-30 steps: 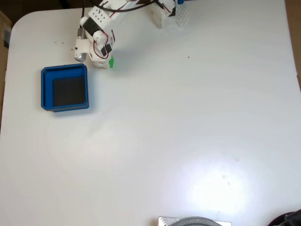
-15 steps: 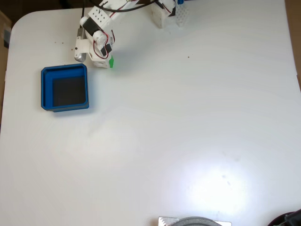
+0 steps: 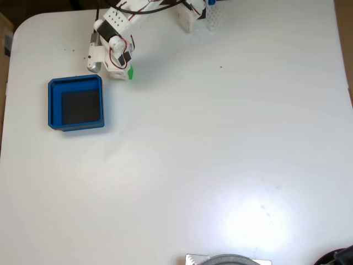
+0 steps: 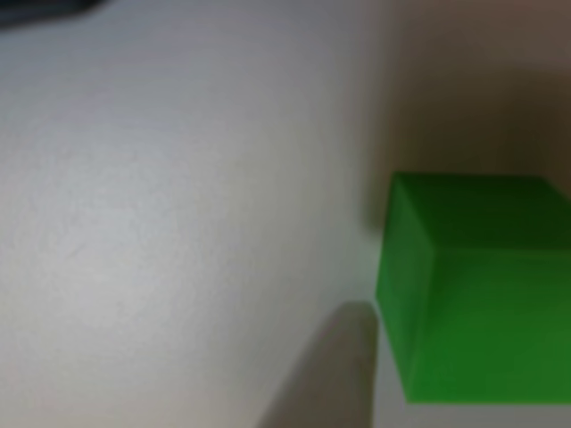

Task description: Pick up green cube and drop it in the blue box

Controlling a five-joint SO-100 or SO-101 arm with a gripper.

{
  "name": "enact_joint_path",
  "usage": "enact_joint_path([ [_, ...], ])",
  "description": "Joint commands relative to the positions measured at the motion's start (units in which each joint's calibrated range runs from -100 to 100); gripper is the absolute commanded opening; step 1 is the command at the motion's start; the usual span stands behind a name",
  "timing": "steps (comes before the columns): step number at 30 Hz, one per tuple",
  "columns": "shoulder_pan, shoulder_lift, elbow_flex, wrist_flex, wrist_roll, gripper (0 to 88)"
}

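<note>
Nothing is moving since the earlier frames: arm, cube and tray are all sitting where they were. White 3D-printed arm's gripper (image 3: 113,73) is hovering low at the table's upper left in the fixed view, with the tiny bright green cube (image 3: 130,72) poking out at its right edge. Cannot tell how wide the jaws are or whether they are gripping it. Close-up other view is showing the cube (image 4: 473,285) resting on the white tabletop (image 4: 178,223), blurry. Square shallow blue box with black floor (image 3: 53,105) is lying below-left, near but apart from the gripper, nothing between them.
</note>
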Motion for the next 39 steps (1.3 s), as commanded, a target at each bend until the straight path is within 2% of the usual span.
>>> enact_joint_path([
  [1, 0.37, -0.49, -2.01, -0.81, -0.1, 12.8],
  [12, 0.37, -0.57, -2.01, -0.81, -0.1, 12.5],
  [20, 0.45, -0.74, -2.01, -0.48, 0.15, 2.5],
  [29, 0.53, -1.82, -2.28, 0.09, -0.05, 2.3],
  [39, 0.3, -15.29, -2.01, 0.17, 0.15, 2.3],
])
